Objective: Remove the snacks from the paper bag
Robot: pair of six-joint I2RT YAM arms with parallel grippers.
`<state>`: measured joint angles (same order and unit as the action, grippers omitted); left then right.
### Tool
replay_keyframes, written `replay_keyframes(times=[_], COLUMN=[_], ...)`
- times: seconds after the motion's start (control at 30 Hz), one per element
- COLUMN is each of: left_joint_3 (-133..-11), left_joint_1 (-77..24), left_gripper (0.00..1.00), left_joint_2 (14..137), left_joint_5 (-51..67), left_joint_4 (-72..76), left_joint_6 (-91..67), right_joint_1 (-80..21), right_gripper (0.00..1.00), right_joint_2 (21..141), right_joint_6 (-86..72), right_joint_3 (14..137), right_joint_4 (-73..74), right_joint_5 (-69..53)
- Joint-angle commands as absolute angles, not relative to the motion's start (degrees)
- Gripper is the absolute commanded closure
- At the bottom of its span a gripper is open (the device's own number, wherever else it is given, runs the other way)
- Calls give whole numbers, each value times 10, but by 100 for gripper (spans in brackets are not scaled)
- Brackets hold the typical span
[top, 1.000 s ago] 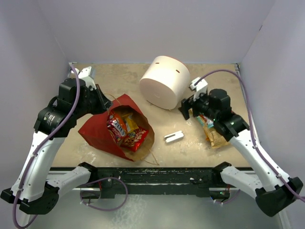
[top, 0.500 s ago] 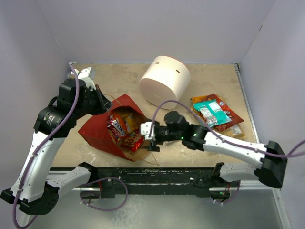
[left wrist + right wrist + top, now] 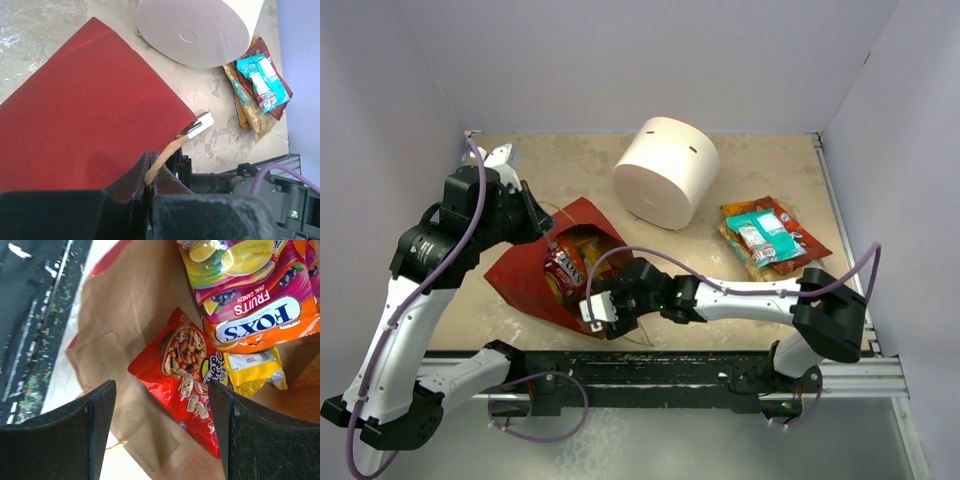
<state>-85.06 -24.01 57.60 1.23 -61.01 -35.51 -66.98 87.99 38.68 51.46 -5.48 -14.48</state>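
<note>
The red packet (image 3: 192,370) lies inside the paper bag (image 3: 135,305), just ahead of the wide-open right gripper (image 3: 161,387). The left gripper (image 3: 149,180) pinches the bag's handle (image 3: 167,150).

Walled tabletop cell, evenly lit.

Tabletop (image 3: 570,165): beige, mottled, with pale chalky smears in places. Back wall (image 3: 640,60), left wall (image 3: 370,120) and right wall (image 3: 915,140): plain, matt, pale lilac-grey, standing on the far, left and right edges and meeting at the two far corners. Metal strip (image 3: 838,230): runs along the right edge. Black rail (image 3: 700,368): runs along the near edge, with a smooth grey surface (image 3: 650,440) below it. Light: soft, diffuse, shadows faint.
</note>
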Motion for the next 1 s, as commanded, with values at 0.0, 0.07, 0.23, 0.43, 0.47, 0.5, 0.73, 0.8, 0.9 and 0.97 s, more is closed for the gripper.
replay_keyframes(times=[0.0,0.07,0.23,0.43,0.47,0.5,0.73,0.8,0.9,0.97], left_joint_3=[-877,-880,-888,-891,-893,-895,-903,-901,-894,-887], left_joint_1=[-236,-237,-237,-237,-237,-237,-237,-236,-237,-237], left_gripper=[100,100,100,100,100,100,100,100,100,100], left_joint_2=[567,572,582,593,594,596,604,600,594,588], left_joint_5=[25,30,44,60,61,61,56,44,30,22], left_joint_4=[-602,-607,-616,-614,-614,-614,-609,-607,-597,-589], left_joint_6=[-352,-346,-329,-312,-308,-306,-307,-315,-324,-328], right_joint_1=[-673,-674,-678,-684,-685,-686,-686,-686,-687,-687], right_gripper=[24,24,24,31,34,38,67,79,98,100], right_joint_2=[909,927,975,1002,1001,998,928,909,881,858], right_joint_6=[436,442,472,488,488,485,445,426,406,386], right_joint_3=[511,512,530,534,535,533,511,504,499,490], right_joint_4=[-133,-154,-175,-223,-230,-241,-262,-258,-230,-220], right_joint_5=[-105,-97,-73,-12,-3,4,14,11,-9,-24])
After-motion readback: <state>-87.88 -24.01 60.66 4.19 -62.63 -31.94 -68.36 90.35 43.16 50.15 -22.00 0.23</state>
